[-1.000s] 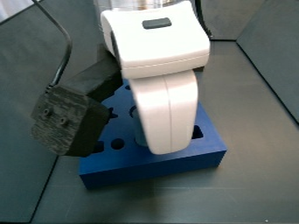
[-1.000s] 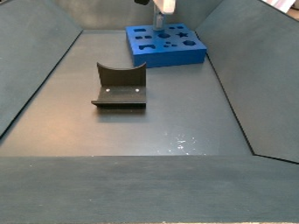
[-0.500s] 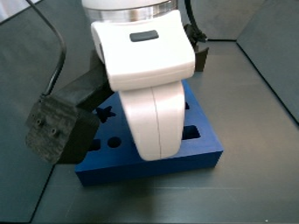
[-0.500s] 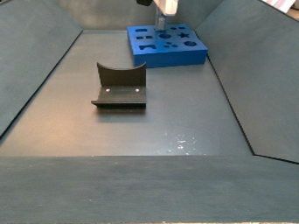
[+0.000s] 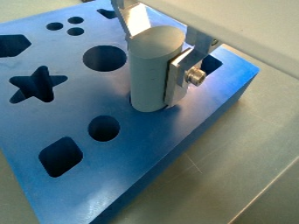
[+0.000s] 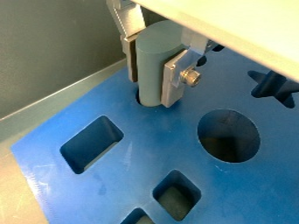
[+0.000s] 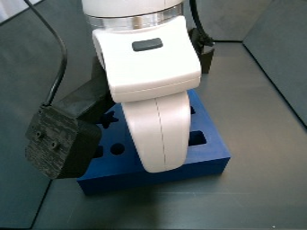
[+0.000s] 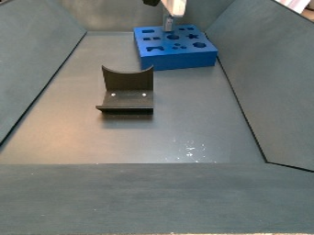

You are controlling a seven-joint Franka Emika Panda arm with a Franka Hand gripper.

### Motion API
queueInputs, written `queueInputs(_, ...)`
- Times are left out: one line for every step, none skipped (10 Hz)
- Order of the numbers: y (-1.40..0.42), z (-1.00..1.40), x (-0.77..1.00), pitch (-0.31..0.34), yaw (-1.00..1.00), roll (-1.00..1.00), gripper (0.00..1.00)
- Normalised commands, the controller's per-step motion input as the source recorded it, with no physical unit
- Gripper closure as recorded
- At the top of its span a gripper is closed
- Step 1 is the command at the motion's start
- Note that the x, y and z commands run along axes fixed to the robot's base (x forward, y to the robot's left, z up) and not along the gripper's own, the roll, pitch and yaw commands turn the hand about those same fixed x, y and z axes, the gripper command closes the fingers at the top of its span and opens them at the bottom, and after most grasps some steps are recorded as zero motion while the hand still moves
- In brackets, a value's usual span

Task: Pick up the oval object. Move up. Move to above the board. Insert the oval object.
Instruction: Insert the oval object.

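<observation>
End effector (image 5: 158, 54) clamps the oval object (image 5: 155, 72) upright, its lower end meeting the board (image 5: 128, 175) near one edge, held vertical so it can drop into its slot, insertion seemingly underway.

Grey floor (image 8: 185, 128) under board (image 8: 175, 47), fixture (image 8: 125, 90).
</observation>
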Motion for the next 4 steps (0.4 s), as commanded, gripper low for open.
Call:
queueInputs(0.00, -0.87, -0.09, -0.160, 0.00, 0.14, 1.00)
queueInputs(0.00, -0.98, -0.12, -0.113, 0.00, 0.13, 1.00)
queueInputs(0.00, -0.04, 0.00, -0.036, 0.00, -0.01, 1.00)
queueInputs(0.00, 0.00, 0.00, 0.000, 0.00, 0.00, 1.00)
